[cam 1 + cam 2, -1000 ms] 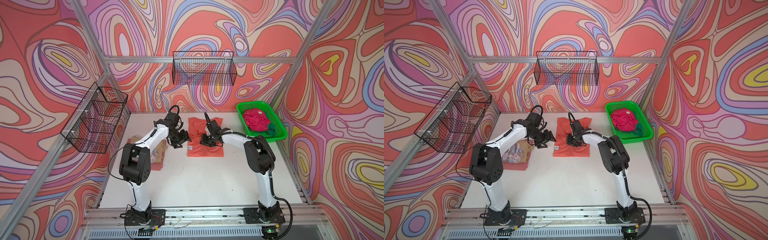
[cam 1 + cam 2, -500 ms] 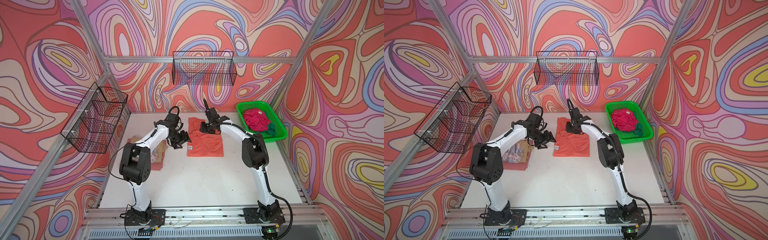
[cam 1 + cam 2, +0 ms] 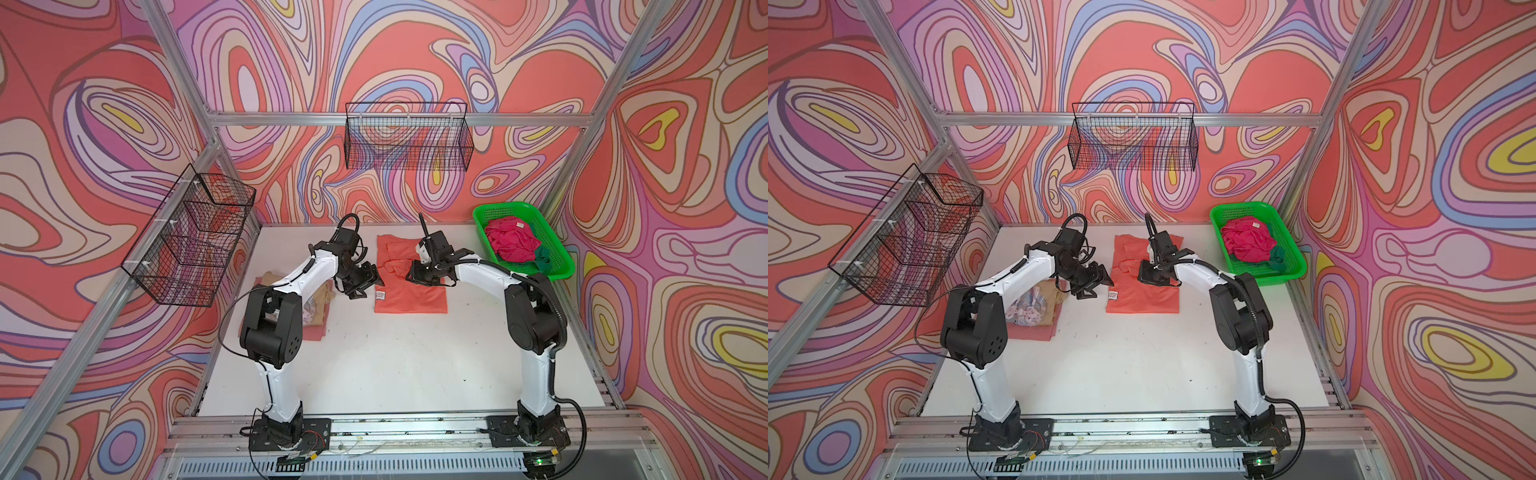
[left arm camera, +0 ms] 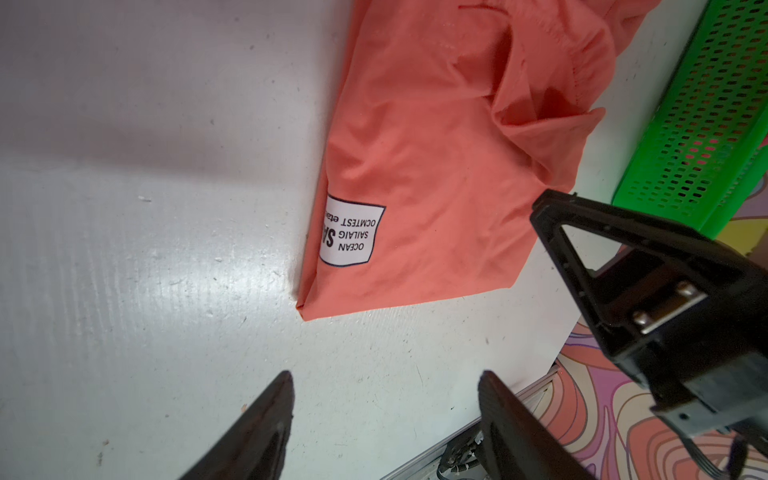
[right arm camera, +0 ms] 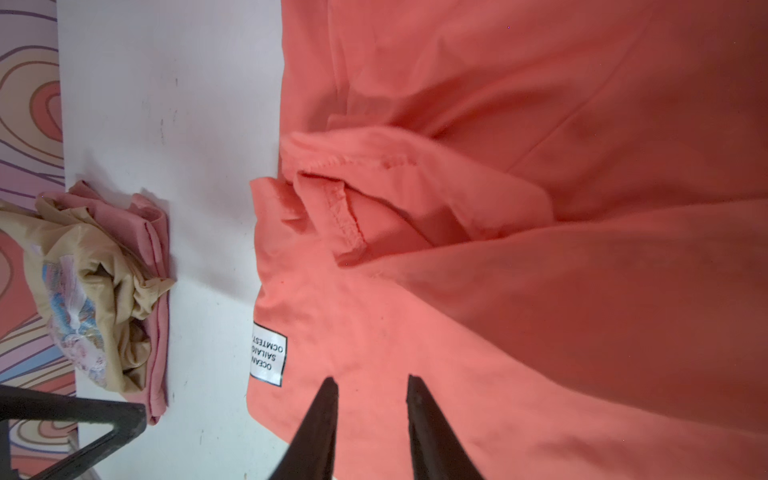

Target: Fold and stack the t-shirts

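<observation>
Table (image 3: pixel 395 353), left edge: tan shirt (image 5: pixel 104 266) crumpled atop salmon-pink shirt (image 5: pixel 160 332). Left gripper (image 4: pixel 384 380): spread wide, empty, over bare table beside coral shirt (image 3: pixel 411 295), part-folded, mid-rear. Right gripper (image 5: pixel 372 380): above it, narrowly parted, pinching nothing. Right rear corner: green basket (image 3: pixel 555 243) holding magenta shirt (image 3: pixel 509 245) and dark green shirt (image 3: pixel 540 255).

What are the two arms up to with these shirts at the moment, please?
The coral-orange shirt lies partly folded mid-table. The right gripper hovers open over its rumpled middle, the left gripper open beside its edge. A tan shirt lies on a salmon-pink shirt at the left; the green basket holds more.
</observation>
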You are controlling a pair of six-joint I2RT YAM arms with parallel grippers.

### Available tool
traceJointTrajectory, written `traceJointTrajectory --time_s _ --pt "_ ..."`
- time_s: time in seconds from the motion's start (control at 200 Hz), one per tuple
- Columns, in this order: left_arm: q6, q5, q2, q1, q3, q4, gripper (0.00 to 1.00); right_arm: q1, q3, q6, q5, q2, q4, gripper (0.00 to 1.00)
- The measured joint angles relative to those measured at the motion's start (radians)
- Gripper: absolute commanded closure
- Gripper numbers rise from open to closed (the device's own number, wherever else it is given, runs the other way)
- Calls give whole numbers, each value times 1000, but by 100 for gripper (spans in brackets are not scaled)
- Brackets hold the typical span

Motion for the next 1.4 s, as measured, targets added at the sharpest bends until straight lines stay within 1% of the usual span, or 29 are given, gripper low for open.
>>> traceJointTrajectory --time_s 0.12,0.23,0.326,0.471,0.666,0.786,0.826,0.906,1.027,1.097,1.177,1.247,1.402 --pt "0 0 6 0 0 2 28 9 21 -1 -17 59 21 71" --pt "0 0 8 0 -1 5 28 4 127 -15 -2 163 -3 71" --pt "0 0 14 0 -3 6 28 -11 209 -27 16 216 -27 71" --pt "0 -1 25 -1 -18 9 28 -64 305 -37 26 234 -48 71" --pt "0 0 37 -1 -30 13 28 -131 334 -43 32 236 -49 70" --pt "0 2 37 -1 -30 14 28 -138 338 -57 24 237 -68 65" --pt "0 4 37 -1 -30 16 27 -135 309 -57 22 219 -53 61" --pt "0 9 37 -2 -31 18 27 -131 194 -52 20 139 -34 54" --pt "0 20 37 -5 -39 22 27 -126 11 -40 32 -42 -32 44" --pt "0 23 37 -8 -51 23 27 -126 -93 -26 37 -155 -12 36" --pt "-1 18 37 -13 -58 22 26 -126 -214 -8 40 -276 13 32" --pt "-1 7 37 -21 -58 19 26 -126 -311 4 43 -357 18 30" --pt "-7 -18 37 -35 -74 19 27 -122 -477 42 50 -433 18 29"
